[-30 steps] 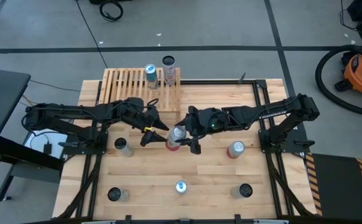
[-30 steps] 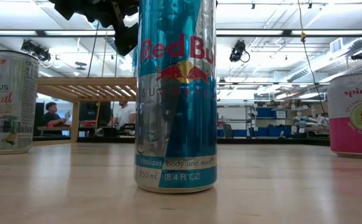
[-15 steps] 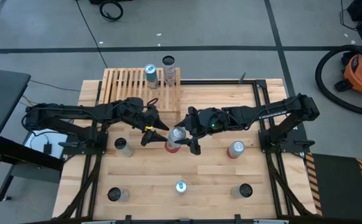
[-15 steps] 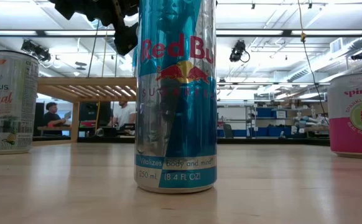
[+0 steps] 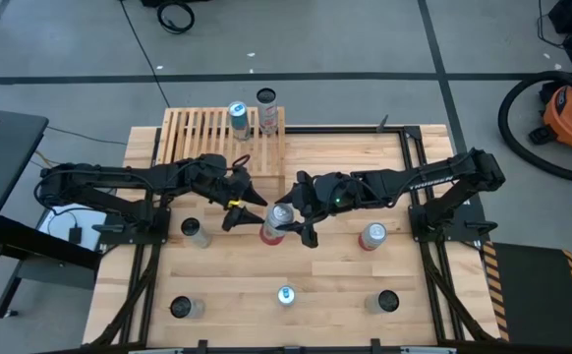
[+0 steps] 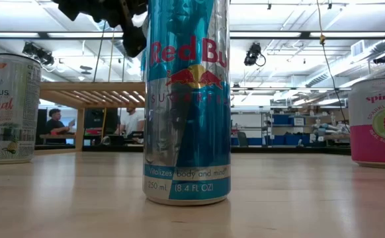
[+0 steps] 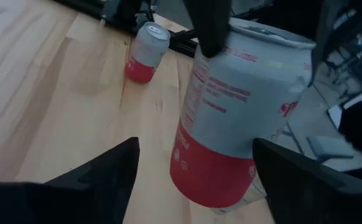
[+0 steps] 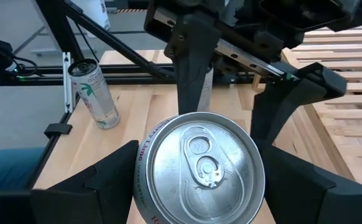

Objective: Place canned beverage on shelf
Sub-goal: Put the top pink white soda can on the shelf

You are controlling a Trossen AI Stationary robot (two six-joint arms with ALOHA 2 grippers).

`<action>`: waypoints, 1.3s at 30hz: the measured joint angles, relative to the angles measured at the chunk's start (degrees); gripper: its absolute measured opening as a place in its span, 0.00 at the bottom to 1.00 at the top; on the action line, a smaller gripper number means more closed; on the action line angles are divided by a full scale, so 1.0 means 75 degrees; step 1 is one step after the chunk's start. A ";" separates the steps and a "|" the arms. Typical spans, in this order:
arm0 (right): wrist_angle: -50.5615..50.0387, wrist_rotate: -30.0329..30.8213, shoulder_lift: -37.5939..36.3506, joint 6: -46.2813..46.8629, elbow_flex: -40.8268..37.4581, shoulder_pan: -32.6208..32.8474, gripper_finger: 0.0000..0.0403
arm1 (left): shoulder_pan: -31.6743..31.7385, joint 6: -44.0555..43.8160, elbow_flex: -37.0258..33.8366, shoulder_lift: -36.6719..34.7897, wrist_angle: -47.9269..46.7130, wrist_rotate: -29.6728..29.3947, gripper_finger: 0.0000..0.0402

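A can (image 5: pixel 277 220) with a silver top, pale grey wall and red lower band hangs tilted over the table's middle, with my right gripper (image 5: pixel 290 220) shut on it. My left gripper (image 5: pixel 248 209) is open. Its two fingers (image 7: pixel 106 177) stand on either side of the can's red lower part (image 7: pixel 209 171), with gaps showing. The shelf (image 5: pixel 207 138), a pale slatted rack at the far left of the table, bears two upright cans (image 5: pixel 237 117) on its right end. My right gripper pinches the can's upper wall (image 7: pixel 231 68), just below the top rim, between its two fingers (image 7: pixel 209 28). The fingers come from the table's right side, slanting down, one on each side of the lid (image 8: pixel 199 165). The can hangs tilted, red bottom lowest, clear of the table.
Loose cans stand on the plank table: one at the left (image 5: pixel 196 232), a red one at the right (image 5: pixel 372 236) and three along the near edge (image 5: pixel 286 294). In the low view a tall blue can (image 6: pixel 187 99) fills the foreground.
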 joint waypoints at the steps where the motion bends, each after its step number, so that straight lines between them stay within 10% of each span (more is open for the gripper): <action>1: 0.0013 -0.0037 0.0000 0.0000 0.0000 -0.0002 0.73 | 0.0000 0.0204 0.0000 0.0000 0.0005 0.0081 0.79; 39: 0.0869 -0.0572 0.0003 -0.0076 0.0000 -0.0095 0.73 | -0.0924 0.0123 -0.0009 0.0452 0.2047 0.0360 0.79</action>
